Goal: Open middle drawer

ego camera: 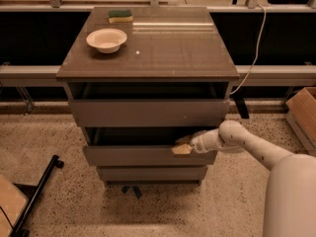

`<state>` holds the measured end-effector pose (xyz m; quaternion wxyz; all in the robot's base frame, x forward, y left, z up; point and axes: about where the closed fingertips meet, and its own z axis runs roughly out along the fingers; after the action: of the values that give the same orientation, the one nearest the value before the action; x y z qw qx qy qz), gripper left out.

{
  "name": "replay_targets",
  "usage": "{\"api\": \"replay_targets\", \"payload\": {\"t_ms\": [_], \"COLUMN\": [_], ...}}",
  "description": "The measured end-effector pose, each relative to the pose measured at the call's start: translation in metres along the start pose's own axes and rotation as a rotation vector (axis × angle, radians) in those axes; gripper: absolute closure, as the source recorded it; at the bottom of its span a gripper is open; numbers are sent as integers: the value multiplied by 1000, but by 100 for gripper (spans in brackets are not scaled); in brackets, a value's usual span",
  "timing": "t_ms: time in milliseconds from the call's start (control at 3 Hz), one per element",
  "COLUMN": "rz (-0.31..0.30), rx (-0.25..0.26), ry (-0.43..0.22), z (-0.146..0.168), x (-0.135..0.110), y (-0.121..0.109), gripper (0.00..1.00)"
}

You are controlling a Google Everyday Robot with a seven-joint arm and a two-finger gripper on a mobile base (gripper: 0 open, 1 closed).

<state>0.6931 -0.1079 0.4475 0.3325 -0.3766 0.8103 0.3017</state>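
Note:
The middle drawer (133,156) is the second of three grey-brown flat fronts in the cabinet (148,58). Its front stands out a little from the cabinet body, with a dark gap above its top edge. My gripper (181,148), at the end of the white arm (237,139) coming in from the right, rests at the top edge of the middle drawer front, right of its middle, with its tan fingertips over that edge. The top drawer (148,112) also stands slightly out. The bottom drawer (150,173) sits further back.
A white bowl (106,39) and a green and yellow sponge (120,16) lie on the cabinet top. A cardboard box (302,115) stands at the right. A black bar (34,194) lies on the speckled floor at left. A white cable (252,48) hangs behind the cabinet.

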Motion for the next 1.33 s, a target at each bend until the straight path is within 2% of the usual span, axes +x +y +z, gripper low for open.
{"api": "replay_targets", "payload": {"t_ms": [667,1000,1333], "rz": [3,44,44], "rx": [1,10,9], "ry": [2,28,28], "z": [-1,-12,-11], "x": [0,9,9], "y": [1,21,21], "gripper": [100,100,81]}}
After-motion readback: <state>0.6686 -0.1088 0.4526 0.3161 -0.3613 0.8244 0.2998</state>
